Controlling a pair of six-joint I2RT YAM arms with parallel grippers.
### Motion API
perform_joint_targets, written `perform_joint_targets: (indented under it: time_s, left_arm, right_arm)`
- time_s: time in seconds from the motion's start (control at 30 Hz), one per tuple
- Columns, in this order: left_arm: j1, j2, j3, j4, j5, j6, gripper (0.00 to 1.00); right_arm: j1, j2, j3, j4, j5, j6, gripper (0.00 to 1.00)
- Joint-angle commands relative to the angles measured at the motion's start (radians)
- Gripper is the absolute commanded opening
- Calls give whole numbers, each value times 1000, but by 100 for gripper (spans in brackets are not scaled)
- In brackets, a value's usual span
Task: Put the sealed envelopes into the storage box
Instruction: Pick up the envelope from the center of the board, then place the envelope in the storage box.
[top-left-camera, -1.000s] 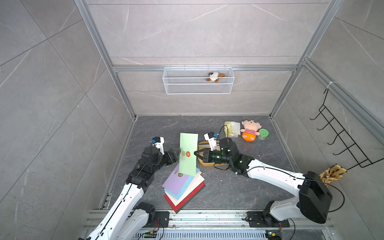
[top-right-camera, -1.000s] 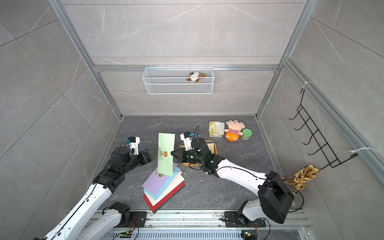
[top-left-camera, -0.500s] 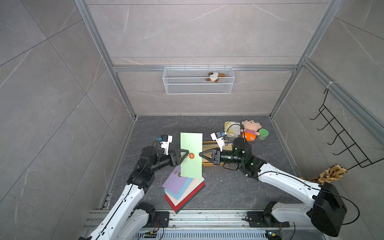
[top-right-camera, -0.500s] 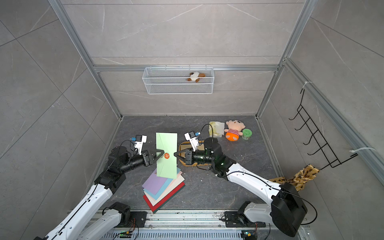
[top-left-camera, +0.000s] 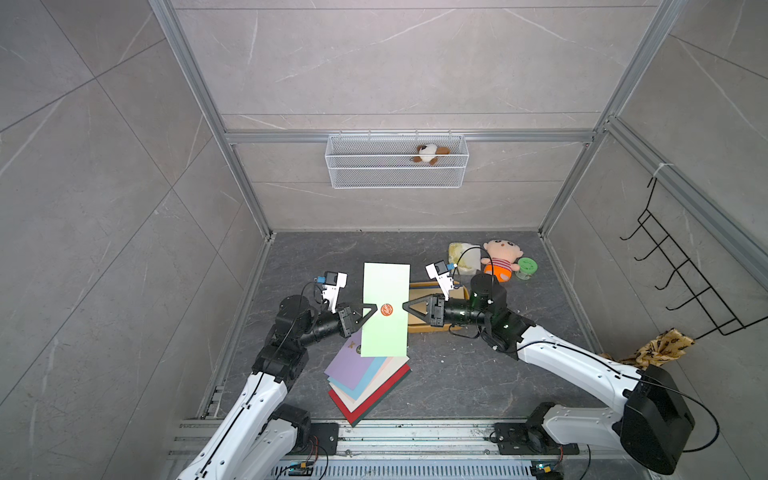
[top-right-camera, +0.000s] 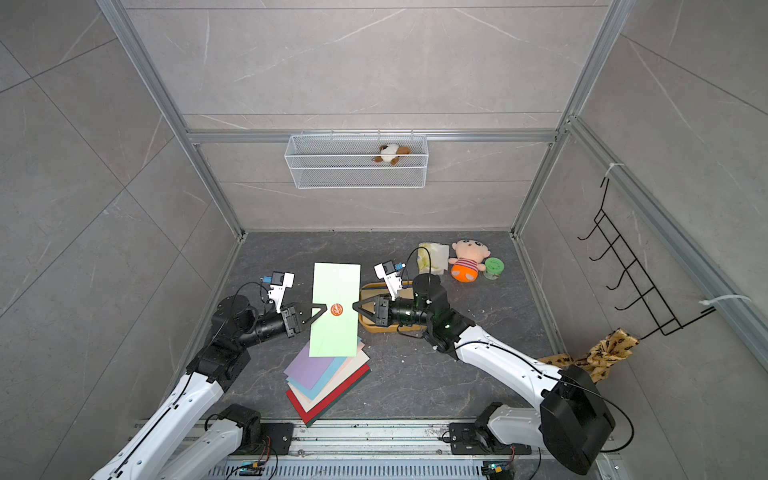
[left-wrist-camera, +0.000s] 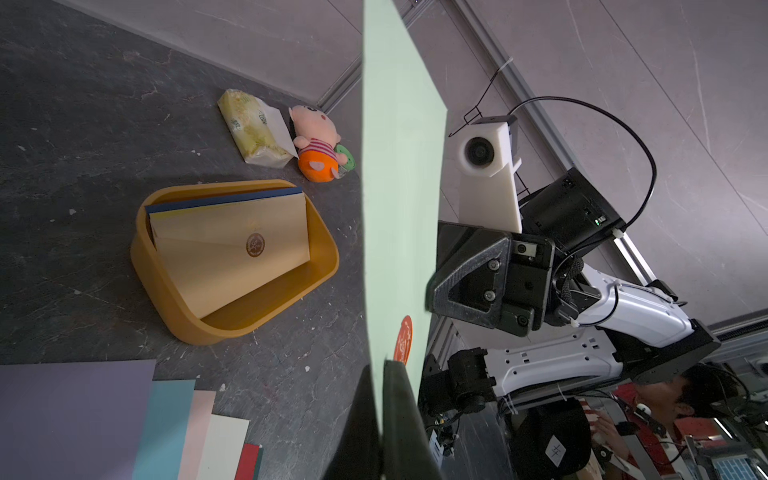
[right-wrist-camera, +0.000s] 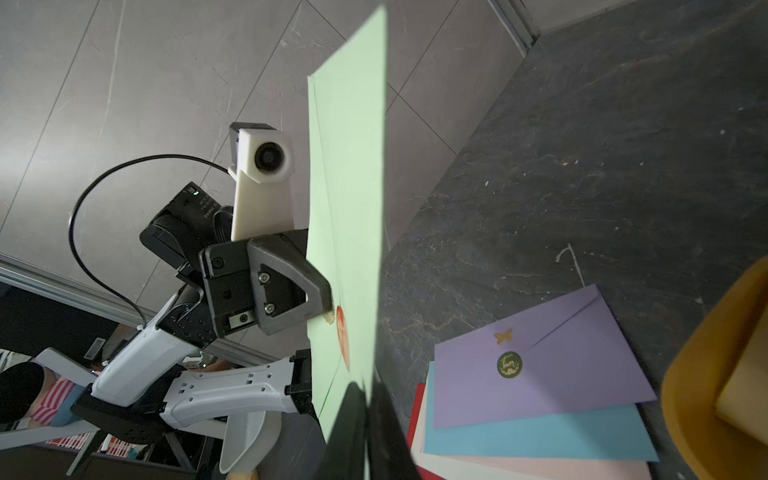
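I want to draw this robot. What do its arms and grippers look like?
The left arm and right arm have white shells, black joints and black cables. The left gripper and right gripper are black triangular frames, each with a white camera block.

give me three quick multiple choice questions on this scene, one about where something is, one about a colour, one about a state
1. The yellow envelope sits: A inside the box; B under it; C leaning on its outside.
2. The top envelope of the pile is: A red; B lilac; C navy.
3. The green envelope is: A lying flat; B held in the air by the shut left gripper; C torn in two.
Answers: 1 A, it stands between the box walls. 2 B, the lilac one lies uppermost. 3 B, the gripper pinches its edge near the red seal, above the pile.
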Motion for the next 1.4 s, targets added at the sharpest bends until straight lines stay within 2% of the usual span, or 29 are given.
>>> perform_joint_targets:
  time_s: [0.0,0.13,0.2,0.3,0.4,0.5,0.57,0.67,0.73,0.87,1.07,1.37]
  left_arm:
    - [1,19,97,-66,-71,115,0]
    - [-7,132,243,-221,-163,310,0]
    - [-37,232,345,-314,-258,430,0]
    - [-140,396,517,-448,-376,661,0]
    - [-270,544,662,-506,-579,860,0]
    - [-310,731,868,-630,-539,1009,0]
    - [-327,883,1040,-742,-491,1060,0]
    - [-374,1094,1294,-911,-515,1143,0]
    - [-400,1198,1420,-991,-523,1188,0]
    - [-414,1347,1580,-1077,-512,1228,0]
    - [-432,1468,1704,-1166,-500,1269,0]
    - [-450,1483,1648,-1214,-590,1307,0]
  right_arm:
    - [-38,-54,24,-183,96,-82,45]
    - [-83,-94,92,-558,403,-272,49]
    - [-121,-108,105,-669,527,-317,50]
    - [-210,-158,64,-719,558,-358,48]
    - [-300,-218,10,-740,584,-364,47]
    - [-397,-253,-29,-768,583,-353,46]
    - [-449,-281,-47,-785,594,-351,45]
    - [-502,-347,-88,-780,622,-337,45]
    - [-519,-366,-103,-770,619,-331,45]
    - [-528,-343,-87,-793,606,-333,45]
    - [-532,-330,-83,-794,595,-334,45]
    - [-537,-311,-80,-795,579,-333,44]
